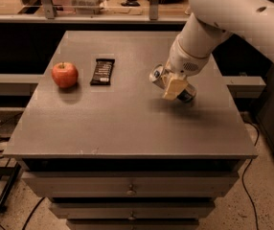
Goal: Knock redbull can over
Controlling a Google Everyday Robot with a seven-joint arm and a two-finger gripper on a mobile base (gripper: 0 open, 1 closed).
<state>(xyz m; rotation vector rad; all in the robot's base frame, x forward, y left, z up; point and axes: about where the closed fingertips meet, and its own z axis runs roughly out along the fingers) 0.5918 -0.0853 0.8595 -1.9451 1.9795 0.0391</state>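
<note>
Right of centre, the gripper (175, 88) straddles the middle of the redbull can (157, 74), which leans steeply with its top toward the upper left; whether it is clamped I cannot tell.

The white arm (233, 18) slants down from the frame's upper right. Its gripper (174, 88) sits right of centre, pointing down-left.

Lab workbench (127, 123), cables (245, 170); jaws at redbull can (156, 74)

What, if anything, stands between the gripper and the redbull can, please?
Nothing visible does. The gripper is right against the redbull can, which is tipped far over on the table. The apple and chocolate bar lie well aside.
</note>
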